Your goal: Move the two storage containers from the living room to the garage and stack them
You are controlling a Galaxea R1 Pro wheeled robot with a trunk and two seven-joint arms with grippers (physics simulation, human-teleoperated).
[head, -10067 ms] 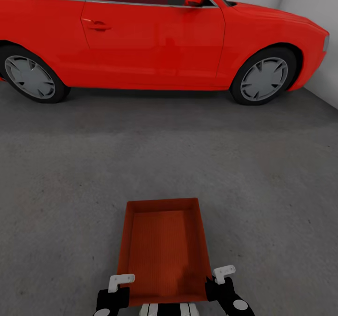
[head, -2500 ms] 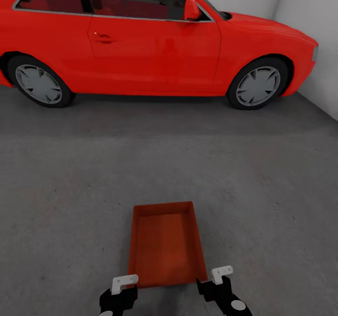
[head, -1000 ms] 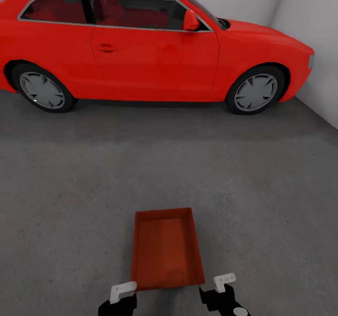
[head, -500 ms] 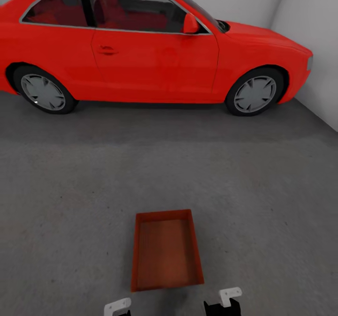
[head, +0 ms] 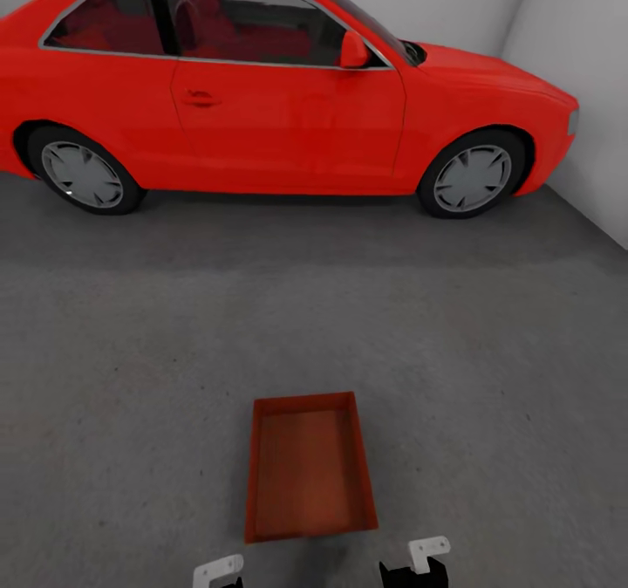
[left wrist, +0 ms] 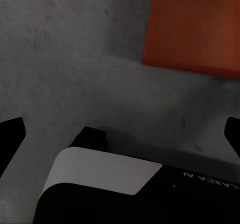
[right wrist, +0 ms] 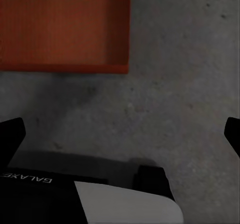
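The dark grey concrete floor (head: pixel 131 352) fills most of the frame, with a red car (head: pixel 279 91) across the top. One orange-red storage container (head: pixel 309 468) sits on the floor at lower centre, seemingly alone. Below it, at the bottom edge, the left gripper (left wrist: pixel 120 131) and right gripper (right wrist: pixel 120 131) are both released, fingers spread, apart from the container.

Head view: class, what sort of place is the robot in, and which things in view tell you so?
Most likely a garage. A red car is parked indoors on a rough grey concrete floor, with plain white walls behind it. An orange storage container sits on that floor.
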